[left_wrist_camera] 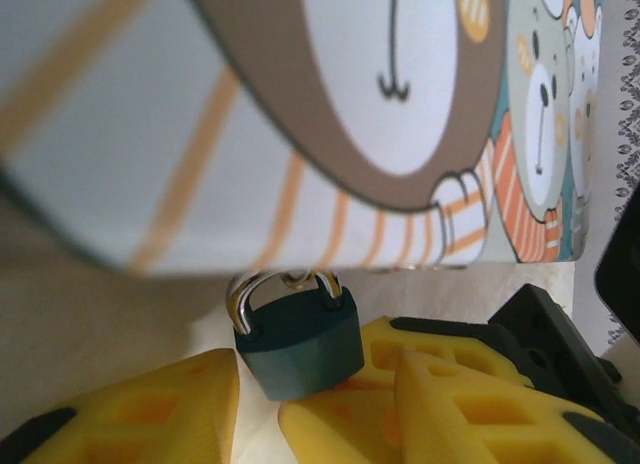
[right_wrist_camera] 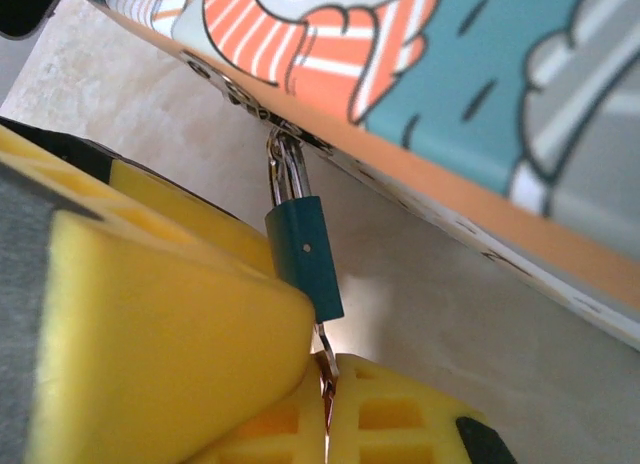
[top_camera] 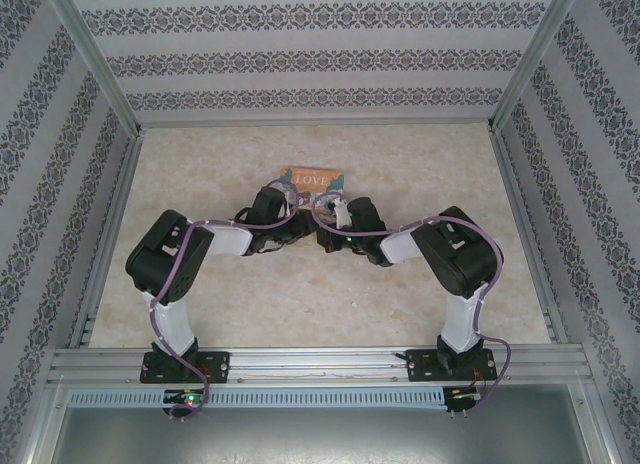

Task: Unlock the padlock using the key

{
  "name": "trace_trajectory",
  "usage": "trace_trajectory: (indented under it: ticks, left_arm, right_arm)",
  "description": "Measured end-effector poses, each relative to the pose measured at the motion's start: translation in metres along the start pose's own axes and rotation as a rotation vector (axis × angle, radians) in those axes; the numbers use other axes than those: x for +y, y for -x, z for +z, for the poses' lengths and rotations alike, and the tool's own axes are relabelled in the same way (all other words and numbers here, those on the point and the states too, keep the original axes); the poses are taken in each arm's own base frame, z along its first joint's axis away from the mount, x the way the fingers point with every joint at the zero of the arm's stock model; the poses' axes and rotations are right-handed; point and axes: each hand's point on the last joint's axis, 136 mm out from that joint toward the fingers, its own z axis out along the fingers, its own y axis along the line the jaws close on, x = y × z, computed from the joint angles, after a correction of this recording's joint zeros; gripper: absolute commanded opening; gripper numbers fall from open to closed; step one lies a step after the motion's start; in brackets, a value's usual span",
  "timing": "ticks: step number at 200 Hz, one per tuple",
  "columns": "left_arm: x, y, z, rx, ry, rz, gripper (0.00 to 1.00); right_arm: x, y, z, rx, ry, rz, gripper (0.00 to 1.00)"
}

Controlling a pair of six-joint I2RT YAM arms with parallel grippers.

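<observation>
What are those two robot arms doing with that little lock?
They are working on a small blue-green padlock hooked onto the edge of a picture tin. The right gripper is shut on a key that goes into the bottom of the padlock. The left gripper sits right at the padlock with its fingers apart, not squeezing it. The padlock's metal loop looks closed.

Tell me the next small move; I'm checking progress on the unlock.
Probably rotate the right gripper to turn the key: it is shut on the key, which enters the bottom of the padlock, and the shackle looks closed, hooked on the tin.
</observation>
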Motion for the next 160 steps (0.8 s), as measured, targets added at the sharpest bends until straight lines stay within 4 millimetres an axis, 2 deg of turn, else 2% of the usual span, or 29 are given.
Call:
trace_trajectory:
  ticks: [30, 82, 140, 160]
  left_arm:
    - [0.004, -0.005, -0.02, -0.017, 0.004, -0.009, 0.52]
    - [0.0, -0.008, -0.055, -0.08, -0.025, 0.006, 0.55]
    - [0.017, -0.008, -0.065, -0.138, -0.033, -0.062, 0.55]
    - [0.017, -0.009, -0.073, -0.178, -0.066, -0.102, 0.55]
  right_arm:
    - [0.008, 0.0, 0.001, 0.001, 0.029, -0.003, 0.0]
    - [0.01, 0.005, 0.0, -0.019, 0.042, 0.032, 0.0]
    - [0.013, 0.004, -0.001, -0.013, 0.057, 0.084, 0.0]
    - [0.017, 0.006, -0.003, -0.014, 0.072, 0.119, 0.0]
